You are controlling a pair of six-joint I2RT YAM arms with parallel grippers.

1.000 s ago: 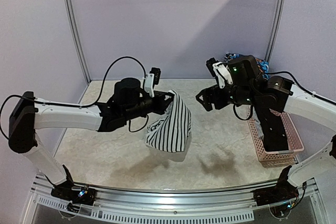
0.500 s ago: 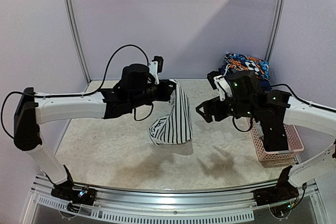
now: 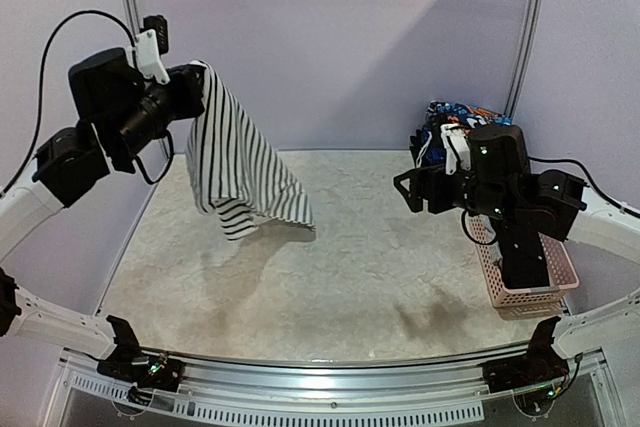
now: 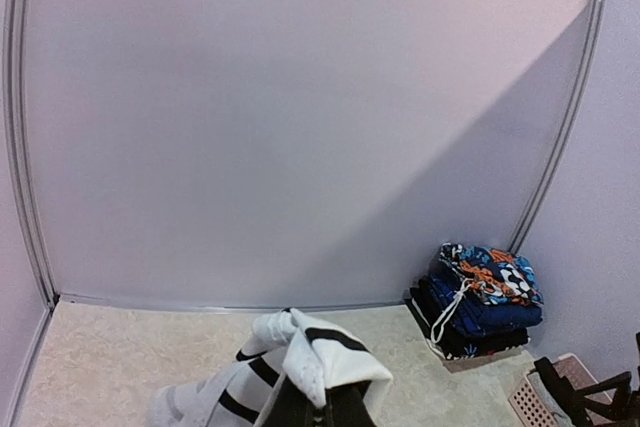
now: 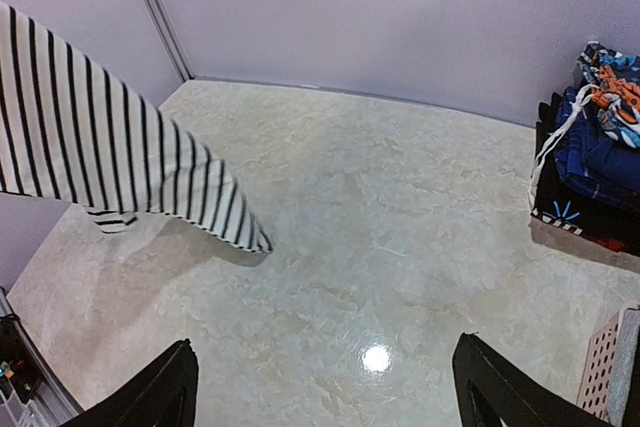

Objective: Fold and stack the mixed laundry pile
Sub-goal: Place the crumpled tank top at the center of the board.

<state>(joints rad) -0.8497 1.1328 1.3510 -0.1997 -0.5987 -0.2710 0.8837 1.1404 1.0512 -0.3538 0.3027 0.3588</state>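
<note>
One striped garment (image 3: pixel 240 167) was in view. One folded-clothes stack (image 3: pixel 468 119) sat at far right corner of table (image 3: pixel 350 247); number of pieces in it could not be told. One pink lattice basket (image 3: pixel 527 287) stood at right edge. Two grippers showed: left gripper (image 3: pixel 193 82), right gripper (image 5: pixel 325 345).

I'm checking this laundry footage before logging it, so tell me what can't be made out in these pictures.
- Left jaws: buried under the striped garment in the left wrist view, so the pinch itself is hidden.
- Pink basket: the right arm covers part of its inside in the top view; the frame edge cuts it off in the right wrist view.
- Folded stack: half hidden behind the right arm in the top view; item count unclear.
</note>
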